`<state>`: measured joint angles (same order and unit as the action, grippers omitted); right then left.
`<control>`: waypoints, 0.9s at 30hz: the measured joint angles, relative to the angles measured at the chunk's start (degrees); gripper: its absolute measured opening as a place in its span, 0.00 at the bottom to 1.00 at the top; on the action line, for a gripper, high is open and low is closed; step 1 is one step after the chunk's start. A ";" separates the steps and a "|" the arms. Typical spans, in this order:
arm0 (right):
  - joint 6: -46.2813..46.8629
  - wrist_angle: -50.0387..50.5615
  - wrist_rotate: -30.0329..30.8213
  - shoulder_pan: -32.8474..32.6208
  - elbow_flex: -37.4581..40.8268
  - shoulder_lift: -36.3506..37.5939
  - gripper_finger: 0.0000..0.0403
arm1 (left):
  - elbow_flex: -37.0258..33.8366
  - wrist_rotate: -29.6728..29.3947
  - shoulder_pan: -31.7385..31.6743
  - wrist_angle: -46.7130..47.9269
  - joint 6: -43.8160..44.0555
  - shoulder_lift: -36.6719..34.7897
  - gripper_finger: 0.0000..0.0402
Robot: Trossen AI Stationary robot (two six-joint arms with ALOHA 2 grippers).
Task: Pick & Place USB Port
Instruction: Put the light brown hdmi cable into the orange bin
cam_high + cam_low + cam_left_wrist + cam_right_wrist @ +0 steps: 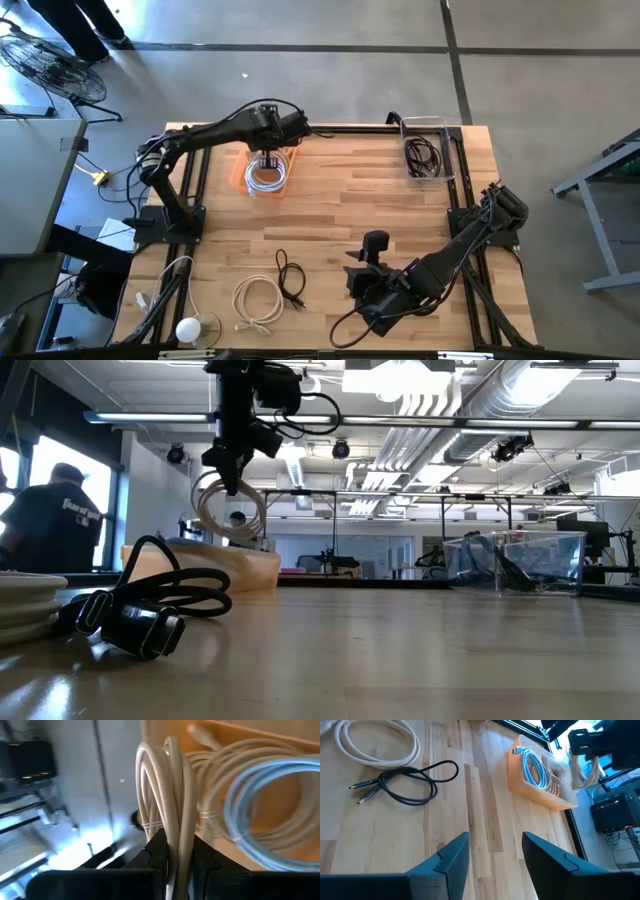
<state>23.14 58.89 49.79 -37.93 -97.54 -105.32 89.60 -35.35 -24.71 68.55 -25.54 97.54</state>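
My left gripper (267, 158) is over the orange bin (243, 177) at the table's far left, shut on a beige coiled cable (230, 510) that hangs above the bin (245, 568). A light blue cable (265, 795) and pale cables lie coiled in that bin. My right gripper (495, 855) is open and empty above the near middle of the table (362, 272). A black cable (405, 782) and a white coiled cable (375, 742) lie flat on the wood to its left. My left gripper pinches the beige coil's top strands (176, 832) between its two fingers (155, 852), coming from above and pointing down. Several loops, bundled by a thin tie, pass between the fingers. The coil hangs upright below the fingers (232, 478), lifted over the bin.
A clear bin (425, 150) holding black cables stands at the far right corner. A white bulb-like object (190, 328) and another pale cable (165, 280) lie near the left front edge. Bare wood stretches across the table's middle and right. A person (55, 520) stands beyond the table.
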 joint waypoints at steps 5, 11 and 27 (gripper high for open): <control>0.00 0.02 -0.34 0.00 0.00 0.00 0.43 | -3.82 2.07 -0.04 -1.62 0.28 0.00 0.08; 0.00 0.00 -0.41 0.00 0.00 -0.02 0.43 | -7.99 3.39 -0.07 -5.23 0.30 0.02 0.10; -0.63 0.36 -0.23 0.04 -0.02 -0.02 0.42 | -8.31 2.82 2.92 -3.60 1.37 0.04 0.75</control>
<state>22.50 59.25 49.56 -37.89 -97.56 -105.34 81.29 -32.53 -21.79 64.96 -24.16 97.58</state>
